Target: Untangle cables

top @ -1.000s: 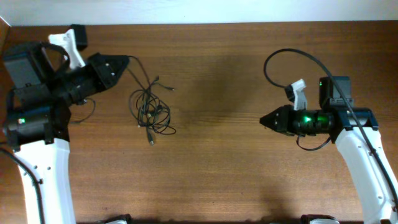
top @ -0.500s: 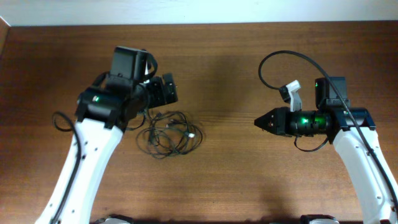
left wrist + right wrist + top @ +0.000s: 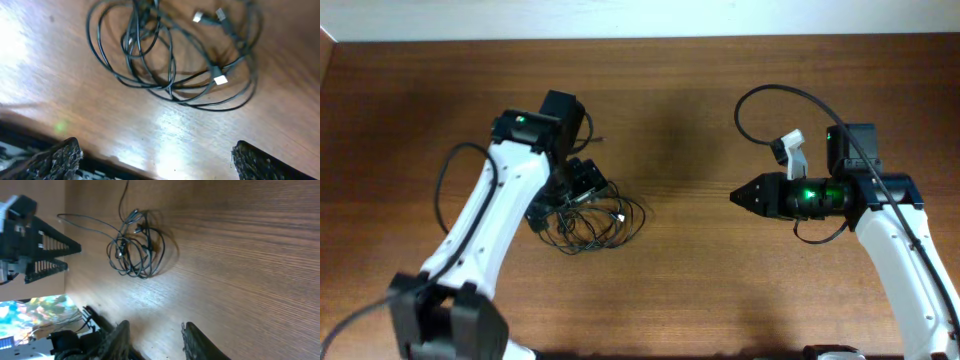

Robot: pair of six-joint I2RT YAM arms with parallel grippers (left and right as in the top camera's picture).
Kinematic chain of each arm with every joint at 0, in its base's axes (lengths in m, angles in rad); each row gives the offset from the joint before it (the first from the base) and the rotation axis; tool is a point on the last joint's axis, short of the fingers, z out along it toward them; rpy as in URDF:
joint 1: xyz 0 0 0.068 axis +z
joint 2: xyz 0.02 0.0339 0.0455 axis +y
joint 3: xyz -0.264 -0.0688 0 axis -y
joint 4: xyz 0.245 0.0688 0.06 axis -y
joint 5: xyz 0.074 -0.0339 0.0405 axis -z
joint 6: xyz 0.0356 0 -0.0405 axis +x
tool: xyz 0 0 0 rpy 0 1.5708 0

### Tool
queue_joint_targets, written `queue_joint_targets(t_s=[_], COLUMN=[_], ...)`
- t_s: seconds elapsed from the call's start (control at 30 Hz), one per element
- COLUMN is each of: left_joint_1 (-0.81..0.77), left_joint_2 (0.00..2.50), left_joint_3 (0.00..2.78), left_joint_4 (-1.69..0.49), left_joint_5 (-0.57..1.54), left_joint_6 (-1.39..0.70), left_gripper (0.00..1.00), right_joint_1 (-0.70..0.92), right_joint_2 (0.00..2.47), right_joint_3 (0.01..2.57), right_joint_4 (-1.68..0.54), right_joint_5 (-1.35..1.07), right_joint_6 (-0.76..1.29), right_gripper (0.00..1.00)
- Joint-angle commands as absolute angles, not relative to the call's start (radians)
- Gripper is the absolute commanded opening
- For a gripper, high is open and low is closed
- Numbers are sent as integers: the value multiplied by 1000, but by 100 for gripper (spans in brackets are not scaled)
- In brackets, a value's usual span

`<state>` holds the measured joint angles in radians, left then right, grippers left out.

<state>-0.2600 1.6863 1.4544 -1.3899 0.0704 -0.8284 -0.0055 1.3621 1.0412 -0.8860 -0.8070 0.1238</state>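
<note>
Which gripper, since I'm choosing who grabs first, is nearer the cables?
Left. The left gripper hangs over the cables; the right gripper sits far to their right.

Overhead looks straight down; both low wrist views share the cables (image 3: 590, 218).

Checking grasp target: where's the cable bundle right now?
Overhead view: the cables lie bunched on the table, left of centre, right by the open left gripper and well apart from the right gripper.
</note>
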Motion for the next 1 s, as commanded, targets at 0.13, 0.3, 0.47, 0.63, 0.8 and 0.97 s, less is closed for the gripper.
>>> queue_joint_targets(t_s=[0.13, 0.3, 0.47, 0.63, 0.8, 0.97], left_joint_1=[-251, -238, -234, -234, -234, -234], left_joint_2=[1733, 1733, 1733, 1733, 1733, 1733], left_joint_3=[1234, 1089, 1038, 1021, 953, 892], left_joint_4=[-1378, -1234, -1099, -1023, -1013, -971], left_joint_5=[104, 38, -115, -129, -128, -129], left_joint_6=[-1123, -1229, -1272, -1272, -1272, -1342], left_gripper=[84, 58, 73, 59, 24, 10], right_joint_1=[1, 1, 1, 1, 1, 1], right_joint_2=[1348, 1348, 1348, 1348, 1348, 1348], right_joint_3=[1031, 1031, 1031, 1031, 1031, 1031], right_joint_4=[-905, -914, -913, -913, -913, -913], right_joint_5=[-741, -727, -720, -720, -720, -720], right_joint_6=[112, 112, 112, 112, 112, 112], right_gripper=[40, 40, 41, 41, 41, 41])
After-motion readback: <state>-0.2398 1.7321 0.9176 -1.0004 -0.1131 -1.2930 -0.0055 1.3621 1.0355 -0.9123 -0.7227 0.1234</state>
